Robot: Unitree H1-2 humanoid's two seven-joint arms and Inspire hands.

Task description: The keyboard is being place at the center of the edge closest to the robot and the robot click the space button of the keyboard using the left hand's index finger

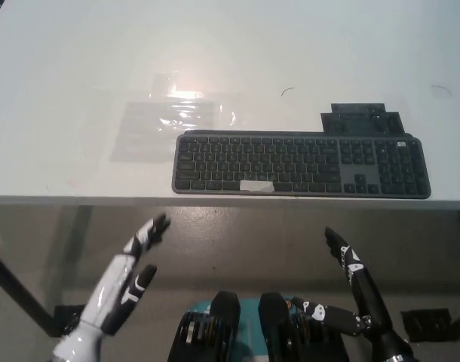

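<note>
Keyboard (302, 164) position, head view: we see the dark grey keyboard lying flat on the white table (79, 60), its long front side parallel to the table's near edge and just beside it. A pale strip (256, 185) marks the space bar in the keyboard's front row, toward its left half. A flat black object (362, 119) touches the keyboard's rear side near its right end. A clear plastic sheet (170, 121) lies on the table beyond the keyboard's left rear corner, with a bright glare spot (186, 93) at its far edge.

In front of the keyboard and below the table edge, we see grey floor (237, 234). A dark table leg (19, 290) runs well to the keyboard's left.

The white left hand (128, 283) hangs in front of the keyboard's left end, well apart from it, fingers spread and empty. The black right hand (351, 279) rests in front of the keyboard's right half, fingers extended and together, thumb apart, also empty. Neither hand touches the keyboard.
</note>
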